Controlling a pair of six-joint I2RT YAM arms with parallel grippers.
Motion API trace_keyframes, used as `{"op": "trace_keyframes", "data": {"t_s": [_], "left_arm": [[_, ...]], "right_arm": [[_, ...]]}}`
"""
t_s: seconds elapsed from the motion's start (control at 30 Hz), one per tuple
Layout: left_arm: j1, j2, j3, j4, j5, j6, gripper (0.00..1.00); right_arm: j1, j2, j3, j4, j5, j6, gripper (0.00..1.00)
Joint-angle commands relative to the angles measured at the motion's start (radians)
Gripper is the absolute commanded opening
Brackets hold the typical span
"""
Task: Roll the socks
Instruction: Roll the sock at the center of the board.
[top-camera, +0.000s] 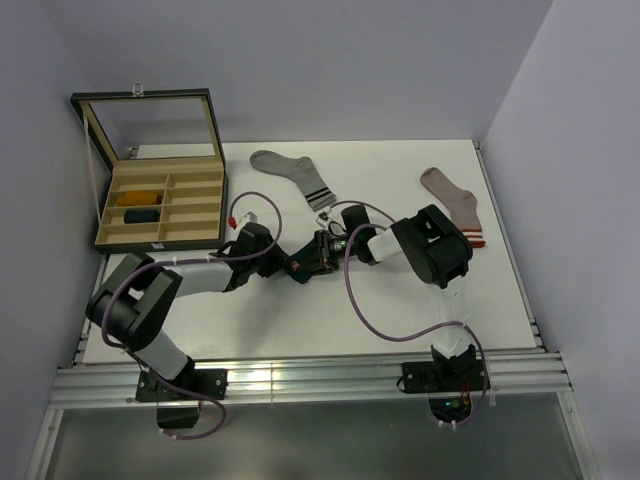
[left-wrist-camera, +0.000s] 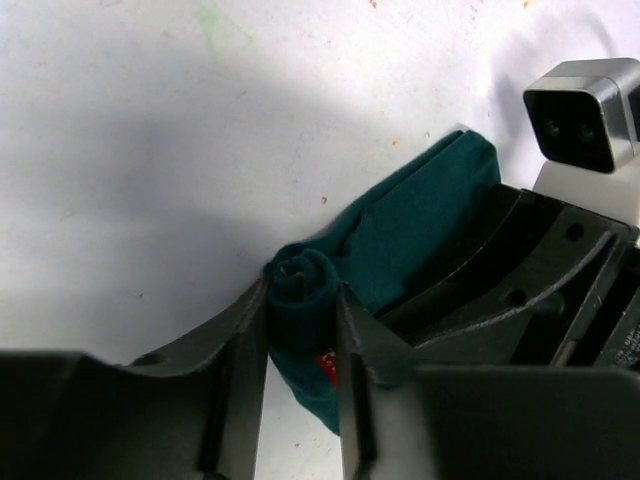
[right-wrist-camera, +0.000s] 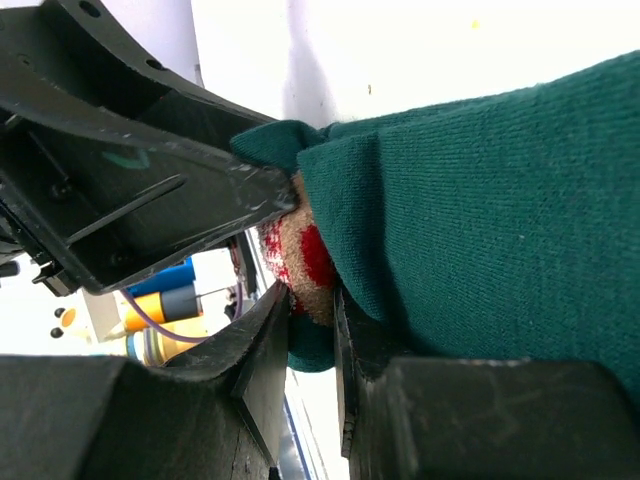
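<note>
The dark teal sock (left-wrist-camera: 405, 225) lies on the white table between both grippers, partly rolled. My left gripper (left-wrist-camera: 302, 305) is shut on the rolled end (left-wrist-camera: 300, 285), a tight coil standing between its fingers. My right gripper (right-wrist-camera: 312, 300) is shut on a fold of the same sock (right-wrist-camera: 480, 200), where the red and beige figure (right-wrist-camera: 305, 255) shows. In the top view the two grippers (top-camera: 296, 262) (top-camera: 324, 250) meet tip to tip at the table's middle, and the sock is mostly hidden under them. A mustard roll (top-camera: 140, 197) and a navy roll (top-camera: 143, 214) lie in the box.
The open compartment box (top-camera: 160, 238) with raised lid stands at the far left. A grey striped sock (top-camera: 295, 175) lies flat behind the grippers. A pinkish-beige sock (top-camera: 455, 205) lies at the right. Walls close the left, back and right sides.
</note>
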Motion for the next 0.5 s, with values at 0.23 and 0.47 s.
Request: {"op": "trace_keyframes", "data": {"t_s": [0.23,0.47], "left_arm": [[-0.025,0.074,0.167,-0.331,-0.062,0.130,0.15],[-0.044,0.095,0.266,-0.465,-0.102,0.206,0.12]], "right_arm": [[0.035,-0.243,-0.094,-0.218,0.455,-0.263,0.43],[0.171,-0.465,-0.178,-0.208,0.824,-0.406,0.51]]}}
